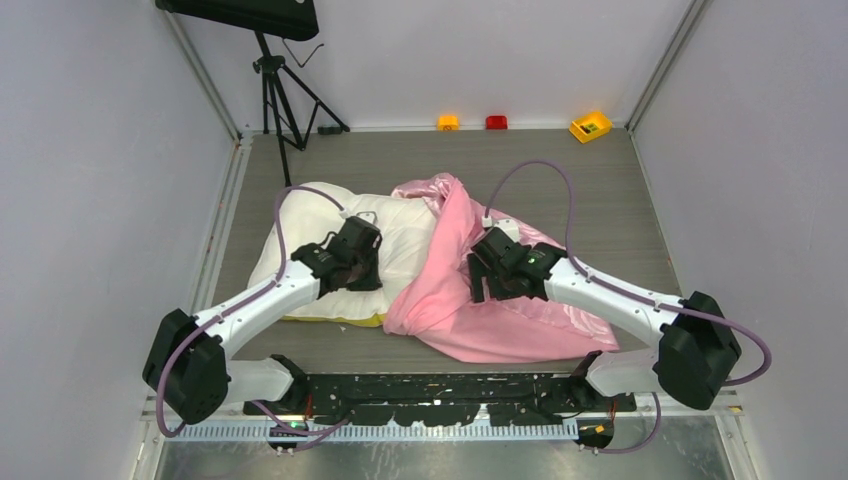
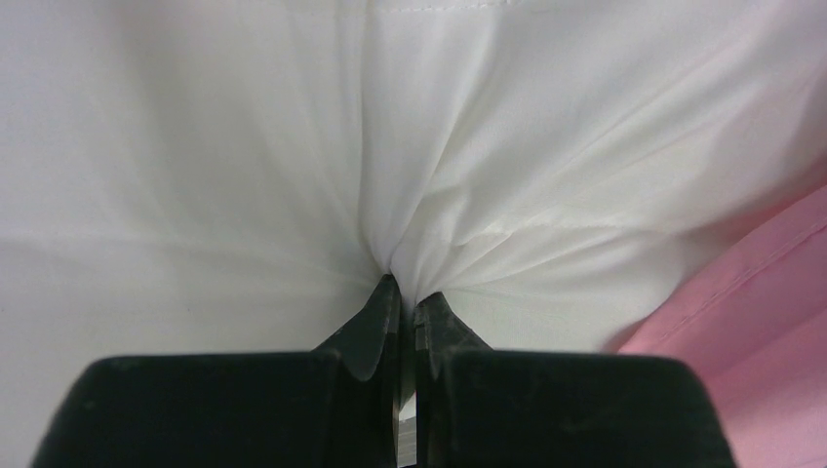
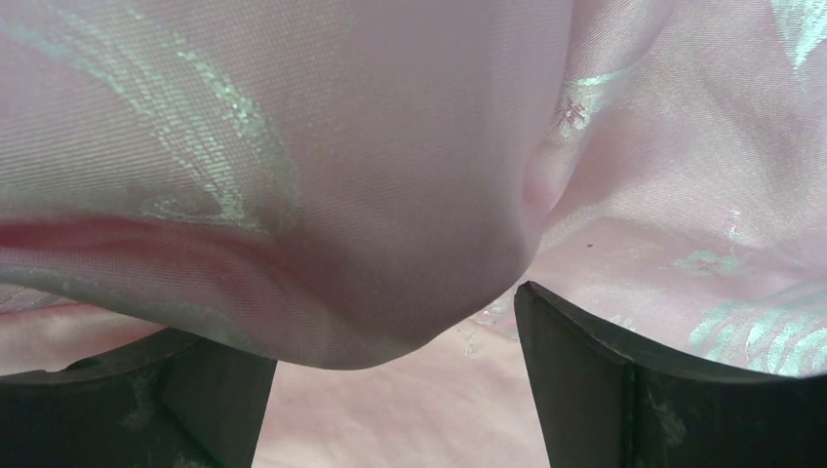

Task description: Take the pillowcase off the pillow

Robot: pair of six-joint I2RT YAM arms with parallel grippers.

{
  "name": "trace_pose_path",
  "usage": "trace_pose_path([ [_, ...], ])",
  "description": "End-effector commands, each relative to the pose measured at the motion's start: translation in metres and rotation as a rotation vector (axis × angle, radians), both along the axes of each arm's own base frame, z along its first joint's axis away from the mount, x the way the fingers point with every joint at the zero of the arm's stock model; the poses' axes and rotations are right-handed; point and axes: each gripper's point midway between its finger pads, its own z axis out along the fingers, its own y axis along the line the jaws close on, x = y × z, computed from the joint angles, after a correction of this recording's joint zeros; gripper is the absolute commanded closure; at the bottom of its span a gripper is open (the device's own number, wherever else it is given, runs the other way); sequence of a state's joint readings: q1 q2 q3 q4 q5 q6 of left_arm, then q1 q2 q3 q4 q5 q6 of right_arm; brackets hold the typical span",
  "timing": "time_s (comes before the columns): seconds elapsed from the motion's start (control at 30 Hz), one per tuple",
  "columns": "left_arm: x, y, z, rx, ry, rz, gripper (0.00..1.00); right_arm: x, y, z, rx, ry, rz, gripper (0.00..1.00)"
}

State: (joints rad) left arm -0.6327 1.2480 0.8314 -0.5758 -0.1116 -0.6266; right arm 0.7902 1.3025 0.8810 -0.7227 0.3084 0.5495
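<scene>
The white pillow [image 1: 300, 230] lies left of centre on the table, its yellow edge showing at the front. The pink satin pillowcase [image 1: 450, 290] is bunched over the pillow's right end and spreads to the right. My left gripper [image 1: 362, 268] is shut on a pinched fold of the pillow's white fabric [image 2: 410, 234], with the pillowcase [image 2: 770, 292] at the right edge of the left wrist view. My right gripper [image 1: 482, 280] is open, its fingers [image 3: 585, 370] spread wide over the pillowcase [image 3: 390, 409], with a fold of the pink cloth [image 3: 341, 244] hanging over the left finger.
A camera tripod [image 1: 275, 90] stands at the back left. Small orange [image 1: 448, 122], red [image 1: 496, 122] and yellow [image 1: 590, 126] objects lie along the back wall. Grey walls close in both sides.
</scene>
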Motion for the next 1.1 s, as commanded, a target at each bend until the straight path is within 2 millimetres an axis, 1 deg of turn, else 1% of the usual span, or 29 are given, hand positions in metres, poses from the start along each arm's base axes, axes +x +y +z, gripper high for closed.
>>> trace_pose_path([
  [0.0, 0.007, 0.011, 0.01, 0.022, -0.05, 0.039, 1.0, 0.012, -0.003, 0.011, 0.012, -0.092, -0.06, 0.12],
  [0.03, 0.007, 0.011, 0.01, 0.022, -0.053, 0.038, 1.0, 0.013, -0.004, 0.017, 0.032, -0.121, -0.07, 0.19],
  [0.1, 0.007, 0.012, 0.012, 0.023, -0.061, 0.04, 1.0, 0.015, -0.001, 0.029, 0.085, -0.164, -0.065, 0.56],
  [0.13, 0.007, 0.014, 0.013, 0.028, -0.065, 0.042, 1.0, 0.016, 0.002, 0.037, 0.119, -0.186, -0.052, 0.71],
  [0.2, 0.008, 0.017, 0.017, 0.038, -0.079, 0.05, 1.0, 0.017, 0.006, 0.052, 0.177, -0.236, -0.04, 0.91],
  [0.23, 0.008, 0.019, 0.019, 0.045, -0.086, 0.053, 1.0, 0.018, 0.003, 0.058, 0.189, -0.26, -0.046, 0.98],
  [0.3, 0.009, 0.026, 0.022, 0.068, -0.105, 0.07, 1.0, 0.021, -0.007, 0.07, 0.181, -0.315, -0.081, 1.0],
  [0.43, 0.01, 0.044, 0.029, 0.111, -0.145, 0.152, 1.0, 0.028, -0.047, 0.091, 0.093, -0.434, -0.231, 1.0],
  [0.57, 0.012, 0.064, 0.035, 0.135, -0.174, 0.251, 1.0, 0.03, -0.087, 0.114, 0.041, -0.553, -0.394, 1.0],
  [0.63, 0.012, 0.079, 0.036, 0.148, -0.172, 0.322, 1.0, 0.028, -0.102, 0.123, 0.044, -0.6, -0.453, 1.0],
  [0.73, 0.009, 0.109, 0.037, 0.17, -0.161, 0.462, 1.0, 0.022, -0.124, 0.143, 0.052, -0.672, -0.524, 1.0],
  [0.8, 0.008, 0.119, 0.041, 0.152, -0.174, 0.51, 1.0, 0.017, -0.138, 0.157, 0.056, -0.723, -0.565, 1.0],
  [0.97, 0.008, 0.131, 0.046, 0.143, -0.205, 0.578, 1.0, 0.0, -0.178, 0.188, 0.034, -0.861, -0.7, 1.0],
  [1.0, 0.008, 0.133, 0.046, 0.147, -0.206, 0.588, 1.0, -0.003, -0.184, 0.193, 0.029, -0.882, -0.716, 1.0],
  [1.03, 0.009, 0.13, 0.046, 0.14, -0.203, 0.585, 1.0, -0.005, -0.188, 0.197, 0.025, -0.896, -0.722, 1.0],
  [1.07, 0.013, 0.124, 0.046, 0.114, -0.201, 0.565, 1.0, -0.005, -0.187, 0.2, 0.03, -0.9, -0.711, 1.0],
])
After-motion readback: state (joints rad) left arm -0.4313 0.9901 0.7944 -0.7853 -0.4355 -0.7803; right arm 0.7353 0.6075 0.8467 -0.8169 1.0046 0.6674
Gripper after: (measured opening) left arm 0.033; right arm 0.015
